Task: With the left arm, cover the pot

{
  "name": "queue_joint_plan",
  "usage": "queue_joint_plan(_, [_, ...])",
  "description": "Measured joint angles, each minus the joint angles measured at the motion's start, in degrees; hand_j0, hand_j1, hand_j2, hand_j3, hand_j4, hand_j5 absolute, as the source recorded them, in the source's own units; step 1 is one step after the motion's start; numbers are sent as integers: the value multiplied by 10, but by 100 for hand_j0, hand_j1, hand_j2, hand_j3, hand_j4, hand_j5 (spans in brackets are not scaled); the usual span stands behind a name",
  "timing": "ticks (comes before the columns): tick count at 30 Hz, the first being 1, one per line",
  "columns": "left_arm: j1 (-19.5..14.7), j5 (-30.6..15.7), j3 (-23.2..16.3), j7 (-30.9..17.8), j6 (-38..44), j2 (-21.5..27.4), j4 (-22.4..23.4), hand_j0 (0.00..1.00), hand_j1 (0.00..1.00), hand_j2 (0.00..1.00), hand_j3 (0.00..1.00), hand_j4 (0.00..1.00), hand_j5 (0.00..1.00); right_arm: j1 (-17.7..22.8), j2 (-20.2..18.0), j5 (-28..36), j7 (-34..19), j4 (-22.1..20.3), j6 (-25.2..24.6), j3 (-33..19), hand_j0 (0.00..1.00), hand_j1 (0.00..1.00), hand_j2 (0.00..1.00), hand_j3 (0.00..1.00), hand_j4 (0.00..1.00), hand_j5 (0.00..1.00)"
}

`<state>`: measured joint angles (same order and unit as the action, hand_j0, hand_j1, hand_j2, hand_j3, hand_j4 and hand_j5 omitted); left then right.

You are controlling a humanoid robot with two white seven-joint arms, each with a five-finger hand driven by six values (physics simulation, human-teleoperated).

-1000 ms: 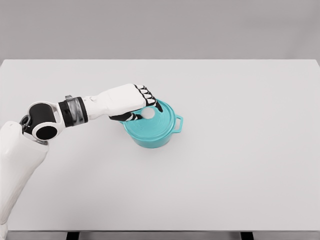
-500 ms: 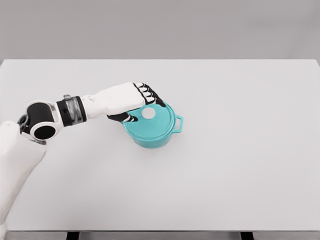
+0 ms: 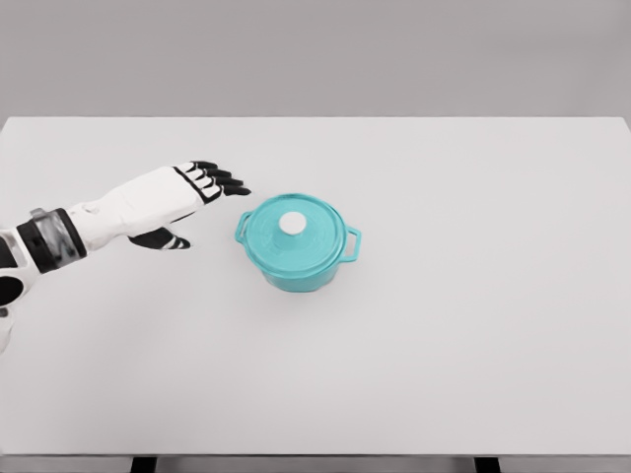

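A teal pot (image 3: 296, 266) with two side handles stands near the middle of the white table (image 3: 473, 325). Its teal lid (image 3: 293, 233) with a white knob (image 3: 293, 225) lies flat on the pot. My left hand (image 3: 202, 202) hovers to the left of the pot, apart from it, with fingers spread and holding nothing. The black fingertips (image 3: 233, 184) point toward the pot's left handle. The right arm does not show.
The table's far edge runs along the top of the view against a grey wall. Dark table legs show at the bottom edge.
My left hand has let go of the lid, which now rests on the pot, and has drawn back to the left with fingers spread.
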<state>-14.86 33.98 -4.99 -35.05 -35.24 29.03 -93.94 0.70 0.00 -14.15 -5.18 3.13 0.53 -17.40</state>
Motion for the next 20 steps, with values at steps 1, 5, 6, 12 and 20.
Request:
queue_joint_plan(1, [21,1,41,0,0,3,4,100,100,100,100,100,100,-1,0,0,0,0,0,0,100,100,100,100,100,100])
queue_joint_plan(5, [91,0,183,0,0,9,18,100,100,100,100,100,100,0,0,0,0,0,0,0,100,100,100,100,100,100])
queue_joint_plan(6, [93,-1,203,0,1,9,27,100,100,100,100,100,100,0,0,0,0,0,0,0,100,100,100,100,100,100])
queue_joint_plan(12, [93,0,243,0,1,7,64,100,100,100,100,100,100,0,0,0,0,0,0,0,100,100,100,100,100,100])
queue_joint_plan(20, [85,0,231,0,1,-1,68,100,100,100,100,100,100,0,0,0,0,0,0,0,100,100,100,100,100,100])
